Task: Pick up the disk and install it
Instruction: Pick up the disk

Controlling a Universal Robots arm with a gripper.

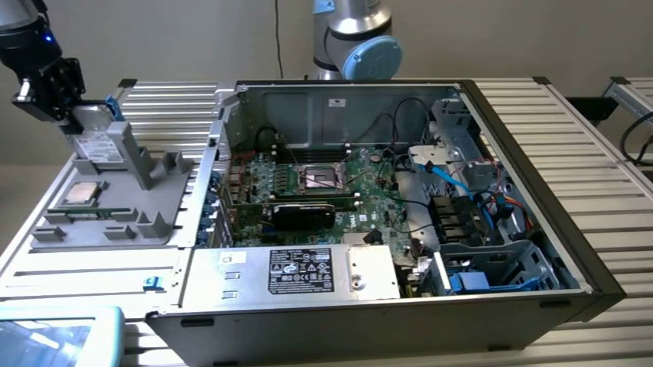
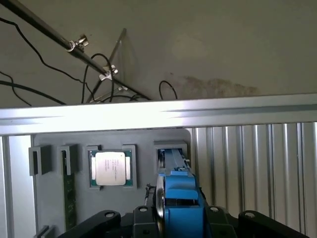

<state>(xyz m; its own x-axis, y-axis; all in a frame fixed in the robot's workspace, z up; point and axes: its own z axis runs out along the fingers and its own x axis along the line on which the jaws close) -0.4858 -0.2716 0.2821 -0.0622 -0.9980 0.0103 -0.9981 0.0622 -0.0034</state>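
Observation:
The disk (image 1: pixel 94 139), silver-grey with a white label and a blue carrier, stands on edge at the far end of the grey parts holder (image 1: pixel 112 214), at the exterior view's left. My gripper (image 1: pixel 73 115) is right above it, shut on its upper edge. In the wrist view the blue carrier edge of the disk (image 2: pixel 181 198) sits between the black fingers (image 2: pixel 143 214) of the gripper (image 2: pixel 178 215), over a slot of the grey holder (image 2: pixel 143 144). Whether the disk still rests in the slot I cannot tell.
A square silver CPU chip (image 1: pixel 82 193) (image 2: pixel 110 167) lies in the holder beside a green memory stick (image 2: pixel 69 198). The open computer case (image 1: pixel 531 199) lies at the exterior view's right, with motherboard (image 1: pixel 326 183), silver power supply (image 1: pixel 306 271) and blue-railed drive bay (image 1: pixel 490 271).

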